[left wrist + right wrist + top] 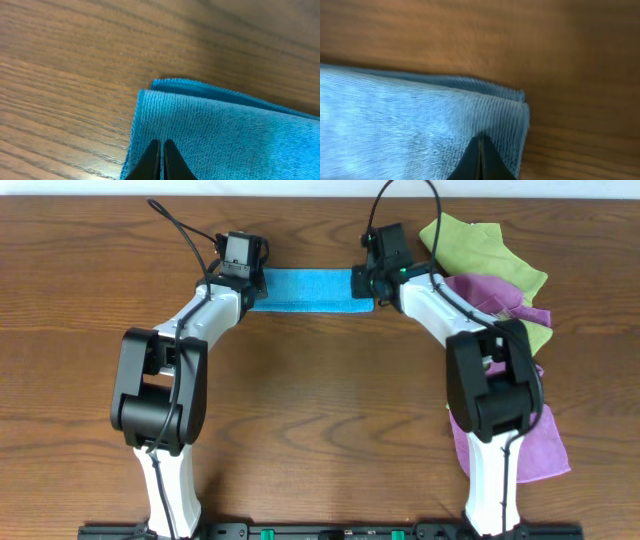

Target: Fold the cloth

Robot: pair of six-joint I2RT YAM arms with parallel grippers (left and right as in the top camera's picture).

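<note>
- Bright sky-blue microfibre cloth (308, 288) lies at 12 o'clock on the brown wooden table (320, 400), already a narrow two-layer strip. One fold looks done, a crosswise fold likely left.
- Layer edges roughly aligned, top flat.
- Left gripper (161, 150) and right gripper (481, 150) are closed at its 9 and 3 o'clock ends, probably pinching the top layer; the view is tight.
</note>
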